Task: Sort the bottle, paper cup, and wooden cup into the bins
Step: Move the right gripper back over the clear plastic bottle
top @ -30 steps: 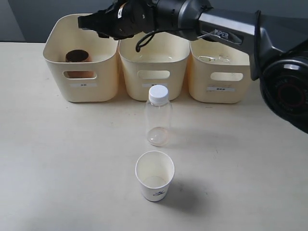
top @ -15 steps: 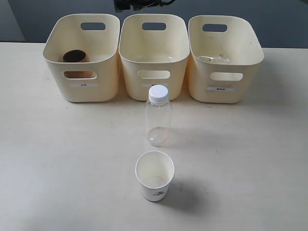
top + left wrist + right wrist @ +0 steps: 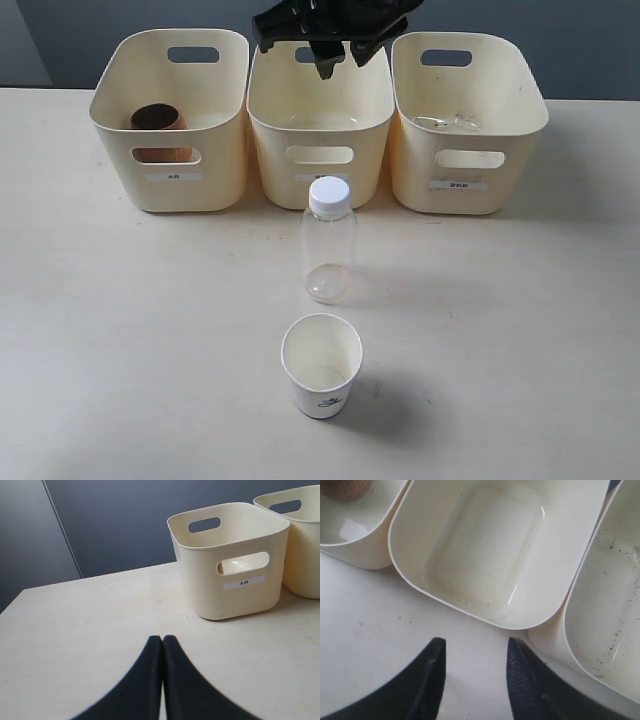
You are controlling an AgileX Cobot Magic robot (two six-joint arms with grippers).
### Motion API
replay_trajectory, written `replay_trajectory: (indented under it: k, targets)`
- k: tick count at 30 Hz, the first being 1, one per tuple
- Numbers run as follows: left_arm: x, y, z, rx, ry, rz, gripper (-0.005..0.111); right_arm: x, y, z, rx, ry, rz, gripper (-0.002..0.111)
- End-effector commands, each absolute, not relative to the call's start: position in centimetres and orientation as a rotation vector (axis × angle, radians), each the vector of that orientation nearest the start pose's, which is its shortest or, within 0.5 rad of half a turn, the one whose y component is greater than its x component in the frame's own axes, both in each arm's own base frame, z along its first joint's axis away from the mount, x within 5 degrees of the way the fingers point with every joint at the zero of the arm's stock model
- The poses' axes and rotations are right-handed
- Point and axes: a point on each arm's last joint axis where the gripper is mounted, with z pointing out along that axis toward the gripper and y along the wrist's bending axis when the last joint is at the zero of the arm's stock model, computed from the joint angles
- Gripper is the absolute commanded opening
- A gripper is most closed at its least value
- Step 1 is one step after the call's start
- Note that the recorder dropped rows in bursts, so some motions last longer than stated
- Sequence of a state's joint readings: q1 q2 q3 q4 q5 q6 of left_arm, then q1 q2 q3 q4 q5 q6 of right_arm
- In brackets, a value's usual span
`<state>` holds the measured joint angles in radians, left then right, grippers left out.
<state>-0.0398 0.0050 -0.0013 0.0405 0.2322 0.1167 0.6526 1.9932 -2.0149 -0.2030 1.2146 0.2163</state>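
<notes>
The clear bottle [image 3: 328,245] with a white cap stands upright on the table in front of the middle bin [image 3: 270,160]. Nearer the front stands the white paper cup [image 3: 321,365], upright with its blue mark facing forward. Inside the left bin [image 3: 120,170] sits the reddish-brown wooden cup [image 3: 158,118]; the right bin [image 3: 520,170] stands beside the other two. Above the middle bin's back rim hangs my right gripper [image 3: 340,62], open and holding nothing. In its wrist view the right gripper [image 3: 476,647] looks down into the middle bin [image 3: 485,555]. My left gripper [image 3: 162,639] is shut with nothing in it, well above the table short of the left bin [image 3: 235,600].
The three bins stand in a row along the table's back edge, close together. The right bin's floor carries some small dark specks [image 3: 450,122]. A dark wall rises behind the table.
My right arm left the space over the left bin, rose nearly out of the exterior view, and now hangs over the middle bin. The wooden cup stays in the left bin.
</notes>
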Motion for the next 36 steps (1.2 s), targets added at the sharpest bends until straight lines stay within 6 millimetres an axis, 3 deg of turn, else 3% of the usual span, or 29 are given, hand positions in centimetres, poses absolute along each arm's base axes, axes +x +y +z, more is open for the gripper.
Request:
replay_trajectory:
  k: [1, 9, 36]
  targets:
    - [5.6, -0.2, 19.2, 0.163, 1.708, 0.088, 0.000, 35.4, 24.8, 33.9, -0.615, 2.564, 0.003, 0.039]
    - [5.6, -0.2, 19.2, 0.161, 1.708, 0.089, 0.000, 35.2, 24.6, 31.8, -0.622, 2.628, -0.037, 0.039]
    - [5.6, -0.2, 19.2, 0.161, 1.708, 0.089, 0.000, 34.7, 24.6, 32.0, -0.598, 2.631, -0.028, 0.039]
